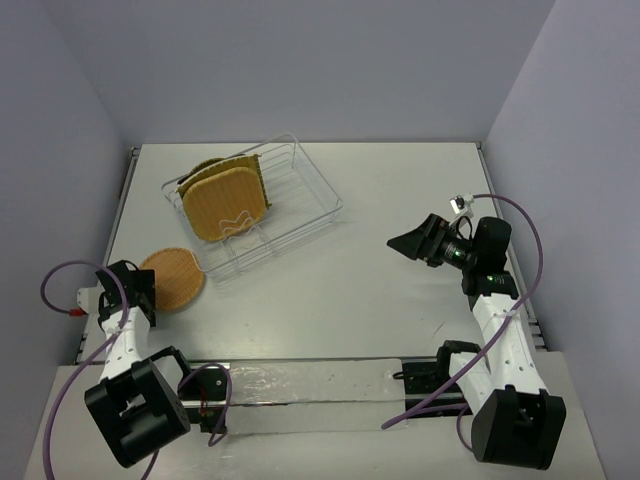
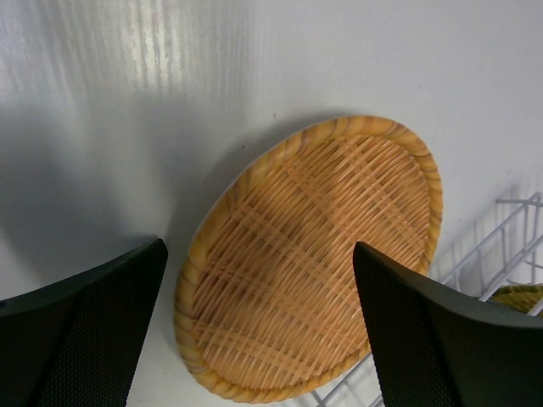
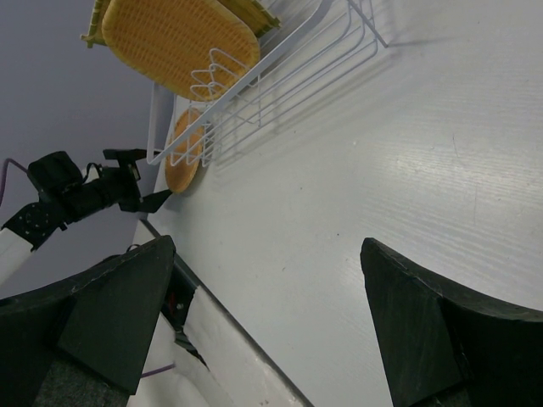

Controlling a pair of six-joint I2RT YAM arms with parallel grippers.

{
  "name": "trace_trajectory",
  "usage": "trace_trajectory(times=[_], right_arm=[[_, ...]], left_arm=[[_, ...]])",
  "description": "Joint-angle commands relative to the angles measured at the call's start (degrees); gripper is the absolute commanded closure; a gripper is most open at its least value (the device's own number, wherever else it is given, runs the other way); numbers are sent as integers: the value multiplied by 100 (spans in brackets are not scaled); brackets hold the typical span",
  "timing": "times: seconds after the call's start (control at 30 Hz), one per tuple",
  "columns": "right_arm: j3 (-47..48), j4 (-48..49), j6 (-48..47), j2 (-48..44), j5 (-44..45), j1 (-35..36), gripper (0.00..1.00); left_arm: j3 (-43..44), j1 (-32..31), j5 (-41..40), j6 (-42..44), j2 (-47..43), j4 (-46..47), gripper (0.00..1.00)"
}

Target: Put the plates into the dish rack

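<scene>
Dish rack [image 1: 300, 200] stood on the tabletop [image 1: 400, 330] toward eleven o'clock from centre. Its slots held a rounded-square woven plate [image 1: 228, 205] in front and more plates [image 1: 225, 168] behind, overlapped so that I could not count them. One round woven plate [image 1: 178, 278] lay outside, at nine o'clock from the rack's near corner, just beside the wire; touching or not, I could not tell. Being round, it had no long axis to favour. My left claw [image 2: 259, 248] hung over it, spread wide and empty, with the plate toward two o'clock from my wrist. My right claw [image 1: 405, 241], also wide and empty, was well apart at three o'clock, so I judged the left arm nearer.
</scene>
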Motion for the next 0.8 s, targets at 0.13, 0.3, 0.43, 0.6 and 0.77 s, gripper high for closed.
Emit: trace_trajectory(times=[0.13, 0.3, 0.43, 0.6, 0.77], right_arm=[[132, 81, -9, -137, -59, 58, 3], [123, 89, -9, -173, -42, 50, 3], [115, 89, 1, -177, -61, 58, 3], [132, 89, 3, -198, -54, 58, 3], [132, 89, -9, -180, -59, 50, 3]], left_arm=[[-125, 29, 171, -32, 157, 656, 14], [-194, 37, 233, -31, 261, 957, 29], [-194, 36, 144, 18, 249, 989, 43], [-175, 34, -17, 97, 0, 892, 64], [96, 29, -258, 127, -555, 463, 100]])
